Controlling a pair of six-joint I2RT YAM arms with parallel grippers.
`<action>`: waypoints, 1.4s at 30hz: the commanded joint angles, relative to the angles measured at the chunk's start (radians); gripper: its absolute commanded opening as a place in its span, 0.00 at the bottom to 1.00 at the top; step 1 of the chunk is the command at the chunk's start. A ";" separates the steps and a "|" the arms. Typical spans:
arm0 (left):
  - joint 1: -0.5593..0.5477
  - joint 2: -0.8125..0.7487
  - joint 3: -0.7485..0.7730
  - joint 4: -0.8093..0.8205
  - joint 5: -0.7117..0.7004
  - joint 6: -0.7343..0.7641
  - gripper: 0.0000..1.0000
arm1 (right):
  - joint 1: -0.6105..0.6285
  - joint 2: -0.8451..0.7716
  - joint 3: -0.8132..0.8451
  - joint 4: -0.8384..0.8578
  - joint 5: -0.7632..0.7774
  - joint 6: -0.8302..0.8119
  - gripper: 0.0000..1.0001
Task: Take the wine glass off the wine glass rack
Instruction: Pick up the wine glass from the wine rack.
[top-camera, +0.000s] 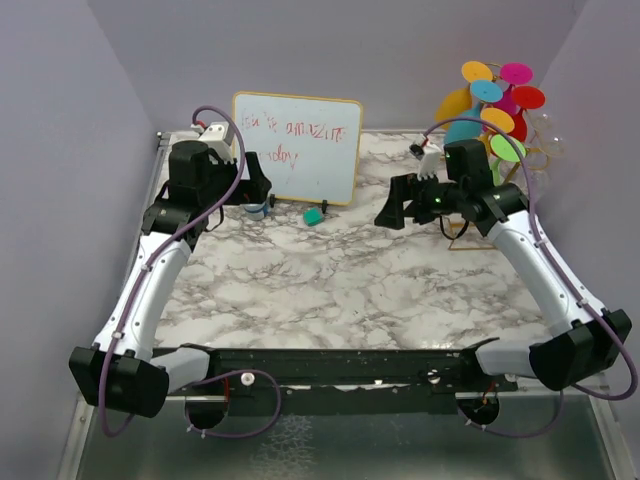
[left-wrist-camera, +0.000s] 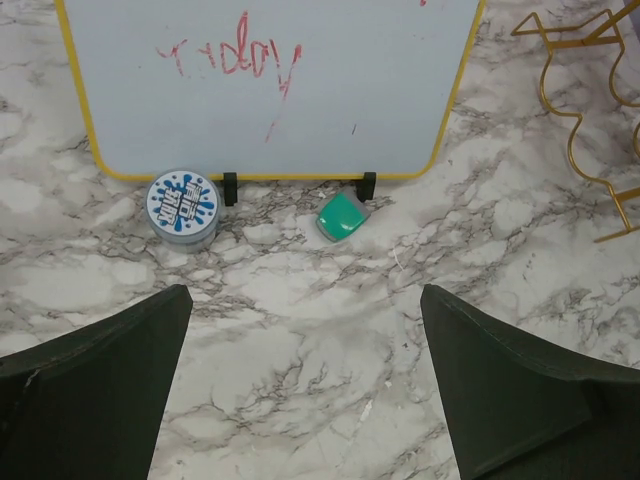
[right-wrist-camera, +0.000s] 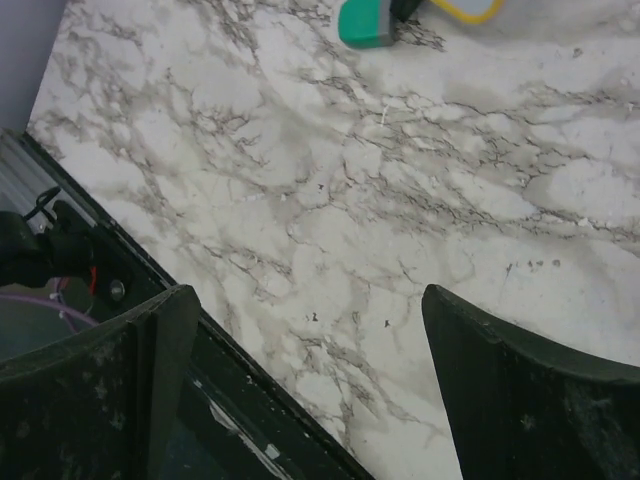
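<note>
The gold wire wine glass rack (top-camera: 523, 172) stands at the back right, largely behind my right arm; its curled wire also shows in the left wrist view (left-wrist-camera: 585, 95). A clear wine glass (top-camera: 546, 143) shows faintly at the rack's upper right, near the wall. My right gripper (top-camera: 396, 208) is open and empty, left of the rack and pointing towards the table's middle; its wrist view (right-wrist-camera: 310, 385) shows only marble between the jaws. My left gripper (top-camera: 254, 186) is open and empty at the back left, over bare marble (left-wrist-camera: 305, 385).
A yellow-framed whiteboard (top-camera: 297, 146) stands at the back centre, with a green eraser (top-camera: 314, 215) and a round blue-and-white tin (left-wrist-camera: 183, 205) at its foot. Coloured wine glasses hang upside down on the rack. The black front rail (right-wrist-camera: 250, 420) edges the table.
</note>
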 joint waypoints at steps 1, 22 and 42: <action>-0.002 -0.030 -0.031 0.031 -0.029 -0.017 0.99 | 0.001 -0.044 -0.005 0.024 0.158 0.084 1.00; -0.108 -0.002 -0.072 0.061 0.138 -0.007 0.90 | 0.001 -0.125 0.302 -0.067 0.311 0.020 1.00; -0.239 0.025 -0.092 0.154 0.120 -0.034 0.99 | 0.001 0.039 0.589 -0.371 1.117 -0.088 0.86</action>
